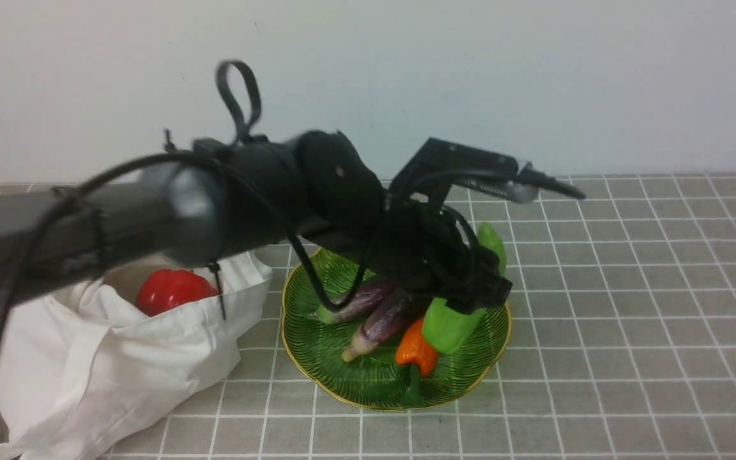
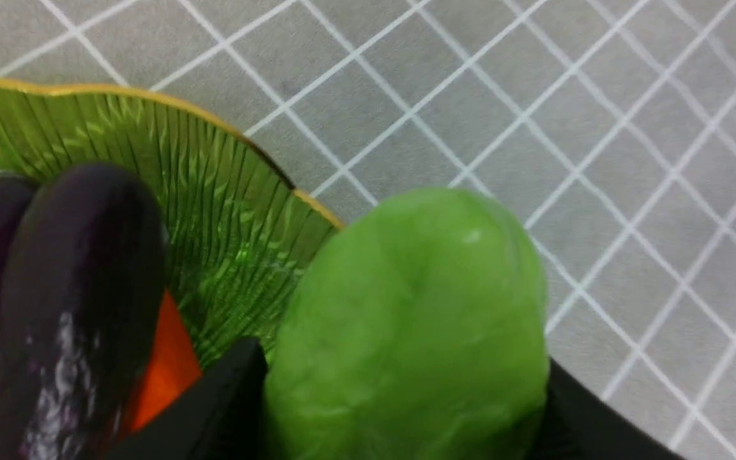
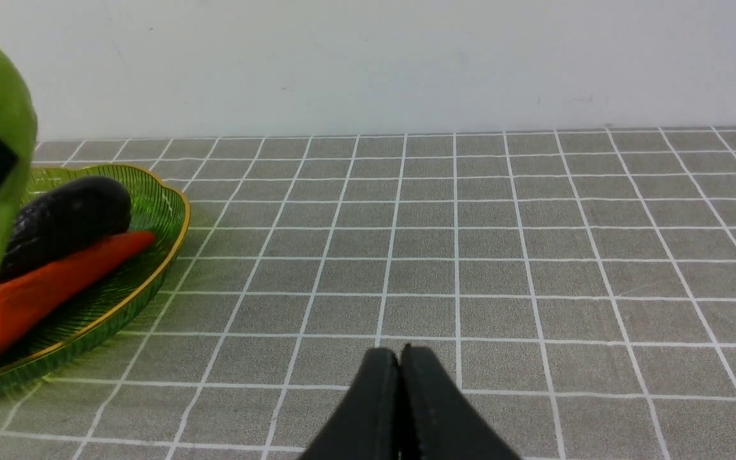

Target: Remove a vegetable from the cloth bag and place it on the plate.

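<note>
Front view: the left gripper (image 1: 470, 281) is gripping the light green gourd (image 1: 454, 324), its fingers standing fairly wide apart around the thick body and pressing on both sides. The gourd is hanging tilted over the right-hand part of the green plate (image 1: 368, 377). Whether it is touching anything beneath is hard to tell. Two purple eggplants (image 1: 388, 322) and an orange pepper (image 1: 416, 348) are lying on the plate. Left of it, the white cloth bag (image 1: 151, 364) is slumping on the tiled surface (image 1: 630, 319), a red pepper (image 1: 173, 291) showing at its opening. In the right wrist view, the right gripper (image 3: 406, 350) is holding nothing, its fingertips meeting.
</note>
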